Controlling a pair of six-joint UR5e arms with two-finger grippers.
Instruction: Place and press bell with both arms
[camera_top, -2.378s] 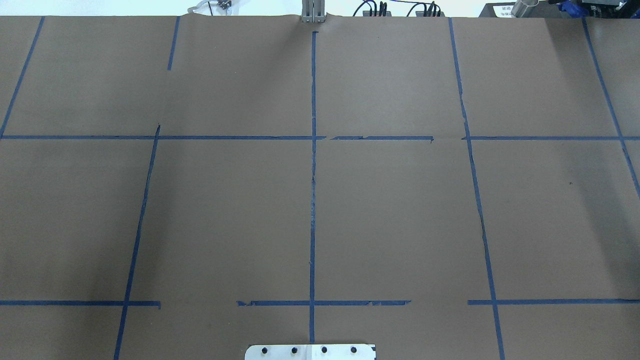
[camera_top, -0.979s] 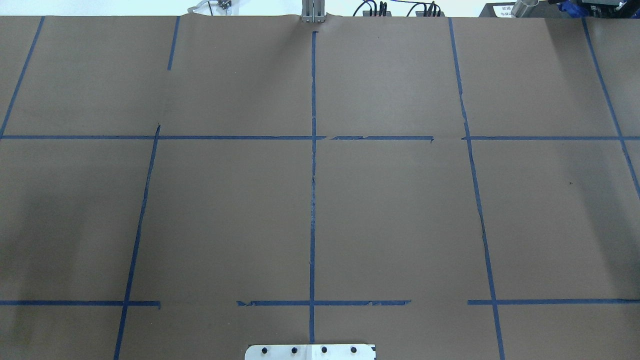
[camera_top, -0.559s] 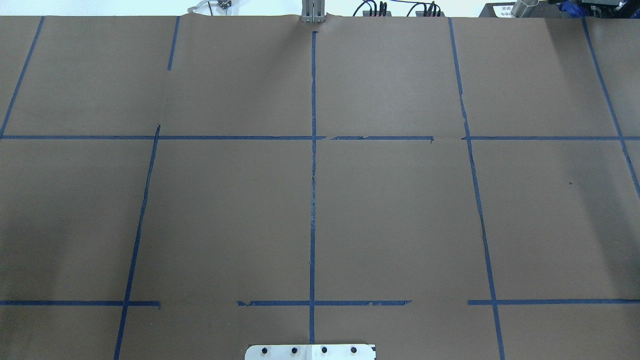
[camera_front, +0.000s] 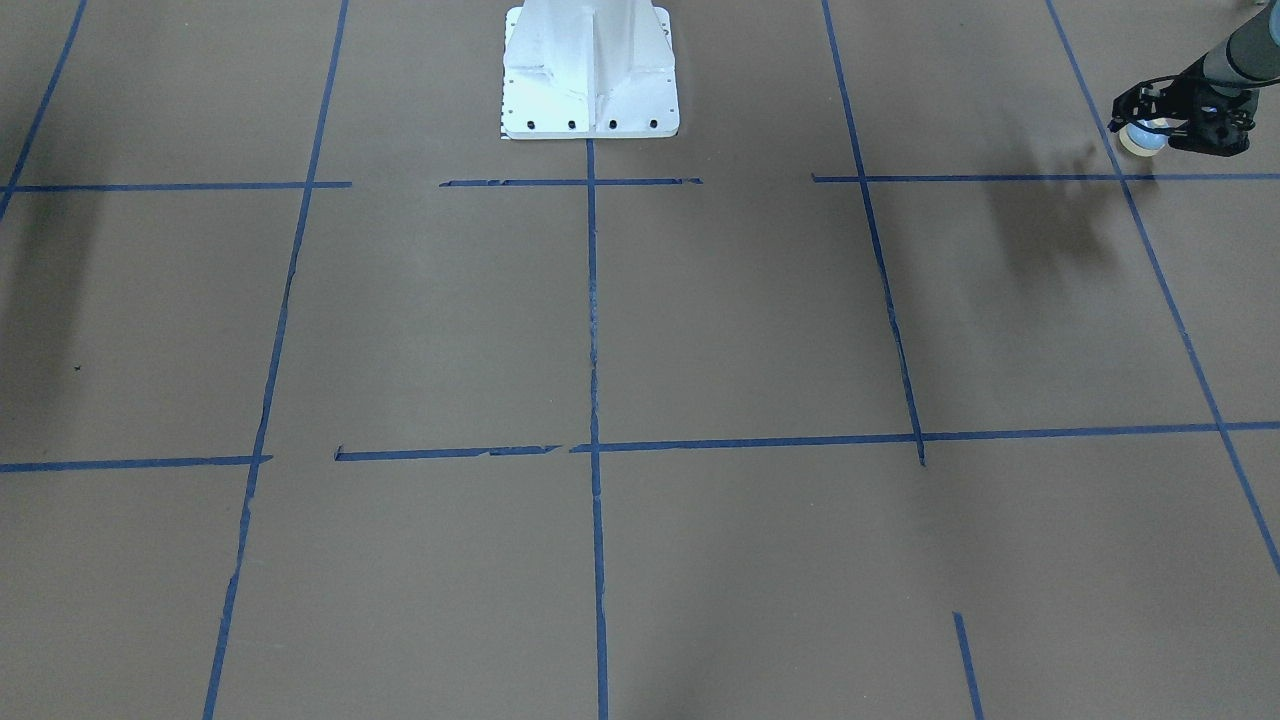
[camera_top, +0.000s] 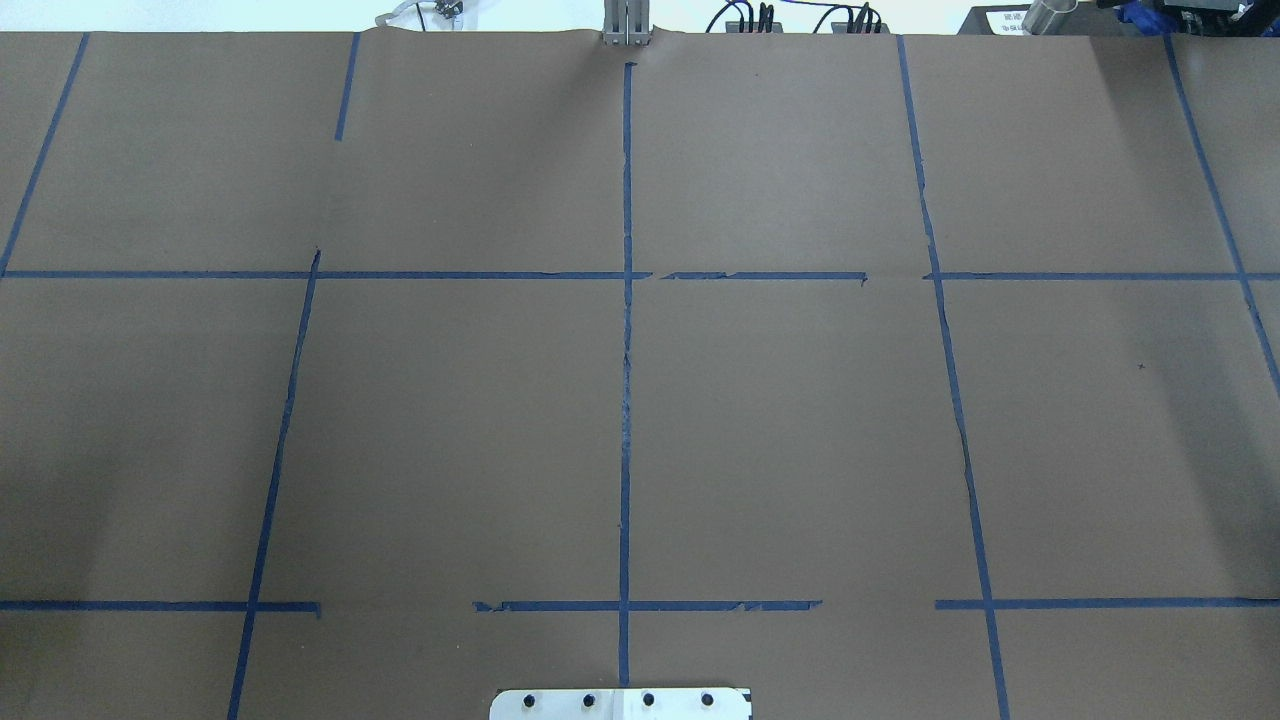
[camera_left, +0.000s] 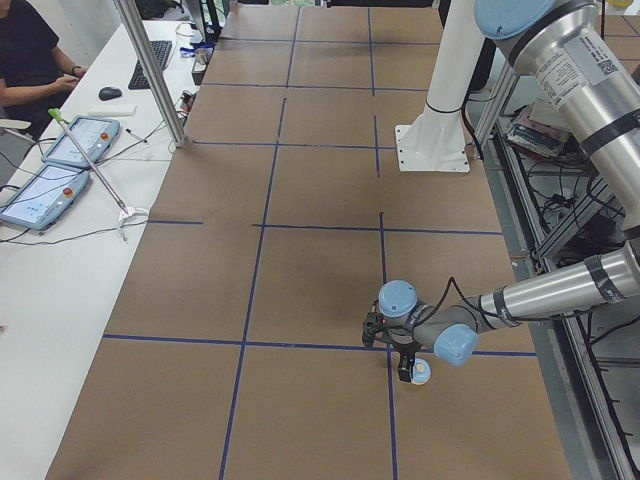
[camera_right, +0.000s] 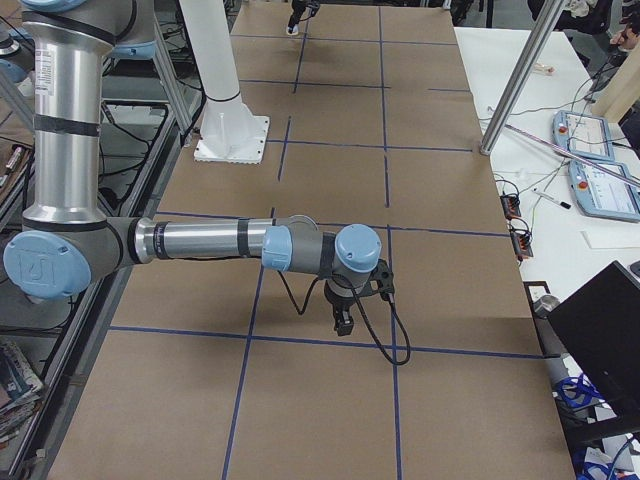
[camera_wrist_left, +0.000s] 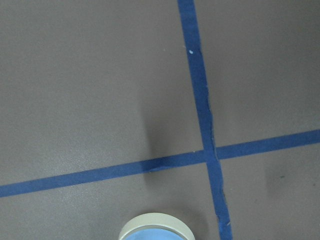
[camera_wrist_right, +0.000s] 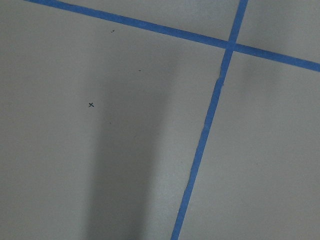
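The bell (camera_front: 1141, 136), light blue with a cream ring, sits on the table by my left gripper (camera_front: 1165, 125) at the far right of the front-facing view, above a blue tape crossing. The gripper is open and does not hold it. The exterior left view shows the bell (camera_left: 421, 372) at the tip of the left gripper (camera_left: 405, 362). The left wrist view shows the bell's cream rim (camera_wrist_left: 156, 229) at the bottom edge. My right gripper (camera_right: 343, 325) points down over the brown paper; I cannot tell if it is open. The overhead view shows neither arm.
The white pedestal (camera_front: 590, 70) stands bolted at the table's robot side. Blue tape lines (camera_top: 626, 400) grid the brown paper. A side table with tablets (camera_left: 60, 170), a metal post (camera_left: 150, 70) and a seated person (camera_left: 25, 50) lie beyond the far edge.
No arm or bell enters the overhead view. My left arm has moved down and across, and the faint shadow over the table's left side has faded and shifted.
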